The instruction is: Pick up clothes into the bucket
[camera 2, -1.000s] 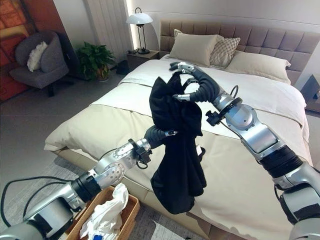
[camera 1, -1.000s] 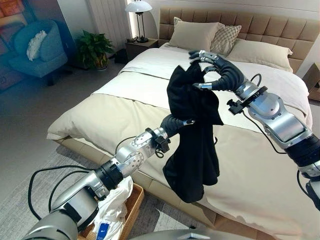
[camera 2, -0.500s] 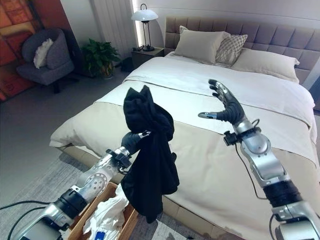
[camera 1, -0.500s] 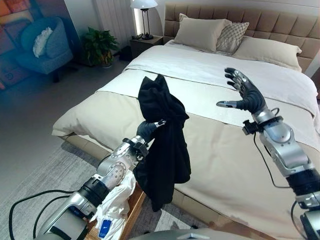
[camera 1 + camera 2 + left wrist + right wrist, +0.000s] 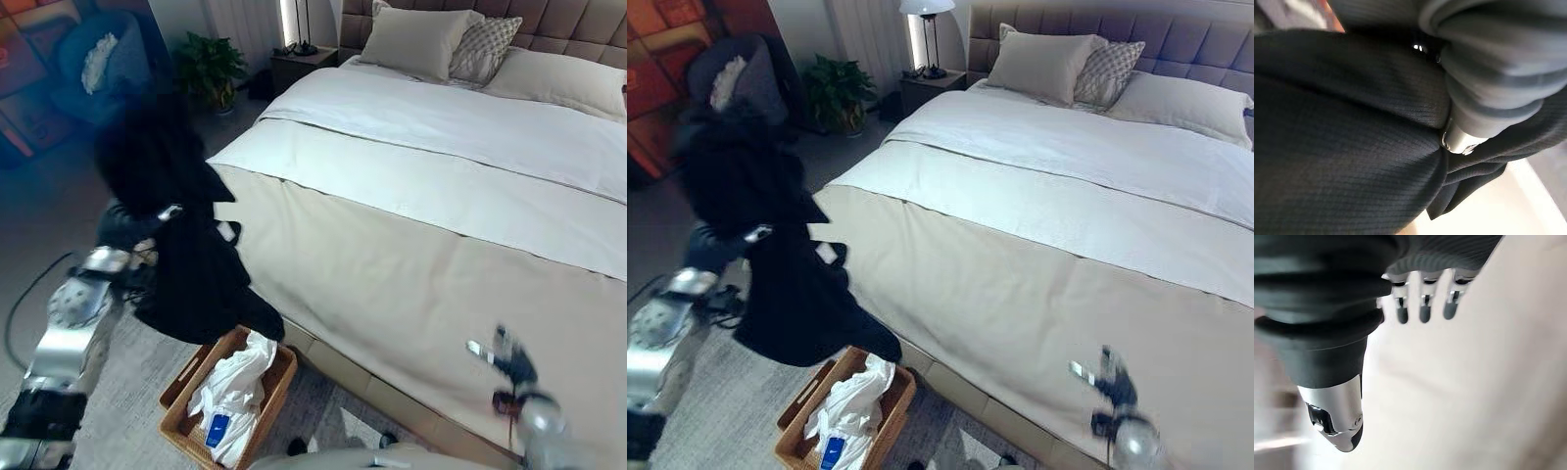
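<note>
Bed [image 5: 411, 245] in beige and white covers, pillows [image 5: 416, 39] at headboard; wicker basket [image 5: 186, 426] on grey floor [image 5: 127, 392] alongside.

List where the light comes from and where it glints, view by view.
Right eye view: the lit lamp glows by the headboard, the bed is brightest on its white sheet, and the black garment reads as a dark mass.
Left wrist view: small glints on the left hand, which grips the garment.
Right wrist view: soft, even light on pale bedding past the open right hand.

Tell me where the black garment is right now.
The black garment hangs from the left hand, on the left of both eye views, above the wicker basket beside the bed.
</note>
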Available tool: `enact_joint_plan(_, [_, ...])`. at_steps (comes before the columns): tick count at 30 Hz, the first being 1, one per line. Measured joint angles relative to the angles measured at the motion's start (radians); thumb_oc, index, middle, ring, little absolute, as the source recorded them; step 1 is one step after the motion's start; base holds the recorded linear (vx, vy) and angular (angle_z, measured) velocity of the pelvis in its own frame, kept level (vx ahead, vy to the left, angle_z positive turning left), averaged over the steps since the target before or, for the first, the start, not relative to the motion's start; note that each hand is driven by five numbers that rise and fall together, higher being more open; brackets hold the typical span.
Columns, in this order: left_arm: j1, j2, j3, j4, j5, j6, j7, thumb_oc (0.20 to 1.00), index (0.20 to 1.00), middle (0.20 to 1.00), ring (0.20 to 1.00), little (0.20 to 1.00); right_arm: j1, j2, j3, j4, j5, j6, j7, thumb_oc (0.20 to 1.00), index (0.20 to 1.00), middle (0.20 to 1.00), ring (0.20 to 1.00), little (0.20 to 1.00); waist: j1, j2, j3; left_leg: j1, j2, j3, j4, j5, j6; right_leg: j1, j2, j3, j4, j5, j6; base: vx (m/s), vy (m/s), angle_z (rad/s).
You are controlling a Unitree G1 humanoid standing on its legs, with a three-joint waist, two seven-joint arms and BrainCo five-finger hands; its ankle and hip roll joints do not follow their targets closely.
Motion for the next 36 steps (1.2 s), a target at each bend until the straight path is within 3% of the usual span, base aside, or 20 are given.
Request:
enact_joint_plan(3, [0.023,-0.012,0.048,-0.012,0.025,-0.021,0.041,0.200,0.200,0.200,0.200,0.200,0.013,0.009,0.005,0.152,-0.045,0.010,-0.004,1.000,1.000,1.000,1.000,1.000,0.001,-0.010,0.017,-0.013,-0.002,-0.008,0.006,0.000,0.001,-0.017,-0.003,-0.008,0.017,-0.006,0.003,-0.08,0.017,0.08])
enact_joint_plan(5, [0.027,-0.009,0.063,-0.012,0.027,-0.029,0.069,0.200,0.200,0.200,0.200,0.200,-0.049,-0.005,0.042,0.351,-0.101,0.016,-0.005,1.000,1.000,1.000,1.000,1.000,0.003,-0.027,0.035,-0.031,-0.002,-0.007,0.013,-0.002,-0.002,-0.049,-0.004,-0.008,0.049,-0.018,0.005,-0.06,0.016,0.03])
enact_joint_plan(7, [0.054,-0.008,0.087,-0.009,0.048,-0.038,0.080,0.200,0.200,0.200,0.200,0.200,-0.047,-0.017,0.071,0.379,-0.169,0.019,-0.003,1.000,1.000,1.000,1.000,1.000,0.002,-0.033,0.052,-0.040,-0.002,-0.007,0.014,-0.003,-0.005,-0.064,-0.009,-0.005,0.067,-0.025,0.007,-0.07,0.019,-0.02])
enact_joint_plan(11, [0.064,-0.010,0.088,-0.002,0.064,-0.041,0.106,0.200,0.200,0.200,0.200,0.200,-0.020,-0.020,0.071,0.370,-0.208,0.023,-0.002,1.000,1.000,1.000,1.000,1.000,0.001,-0.038,0.081,-0.084,-0.002,-0.004,0.036,-0.002,-0.002,-0.119,-0.008,0.009,0.107,-0.030,0.003,-0.09,0.023,-0.06])
enact_joint_plan(18, [0.065,-0.083,0.081,0.071,0.124,-0.048,0.155,0.200,0.200,0.200,0.200,0.200,-0.067,-0.016,0.129,0.327,-0.215,0.020,-0.004,1.000,1.000,1.000,1.000,1.000,-0.003,-0.048,0.170,-0.195,0.006,0.024,0.104,-0.006,-0.008,-0.245,0.003,0.043,0.170,-0.028,0.000,-0.09,0.025,-0.14])
enact_joint_plan(25, [0.014,-0.143,0.050,0.221,0.221,-0.059,0.257,0.200,0.200,0.200,0.200,0.200,-0.148,-0.009,0.187,0.259,-0.209,-0.021,-0.016,1.000,1.000,1.000,1.000,1.000,-0.002,-0.084,0.255,-0.295,0.028,0.045,0.151,-0.010,-0.013,-0.352,0.025,0.068,0.208,-0.017,-0.010,-0.06,0.000,-0.09])
enact_joint_plan(30, [-0.076,-0.157,-0.013,0.390,0.305,-0.041,0.361,0.200,0.200,0.200,0.200,0.200,-0.217,-0.005,0.236,0.230,-0.193,-0.047,-0.051,1.000,1.000,1.000,1.000,1.000,-0.003,-0.135,0.325,-0.366,0.041,0.045,0.194,-0.010,-0.015,-0.415,0.037,0.070,0.231,-0.008,-0.021,-0.08,-0.002,-0.04])
enact_joint_plan(33, [-0.165,-0.135,-0.047,0.474,0.381,-0.031,0.426,0.200,0.200,0.200,0.200,0.200,-0.235,-0.004,0.277,0.205,-0.192,-0.060,-0.079,1.000,1.000,1.000,1.000,1.000,-0.004,-0.183,0.386,-0.456,0.049,0.041,0.269,-0.025,-0.034,-0.487,0.048,0.070,0.268,-0.006,-0.024,-0.10,-0.025,-0.02])
enact_joint_plan(36, [-0.238,-0.104,-0.097,0.598,0.423,-0.011,0.461,0.200,0.200,0.200,0.200,0.200,-0.229,-0.001,0.311,0.194,-0.182,-0.071,-0.092,1.000,1.000,1.000,1.000,1.000,-0.023,-0.197,0.385,-0.510,0.061,0.035,0.319,-0.041,-0.043,-0.526,0.060,0.071,0.290,-0.004,-0.027,-0.09,-0.043,-0.01])
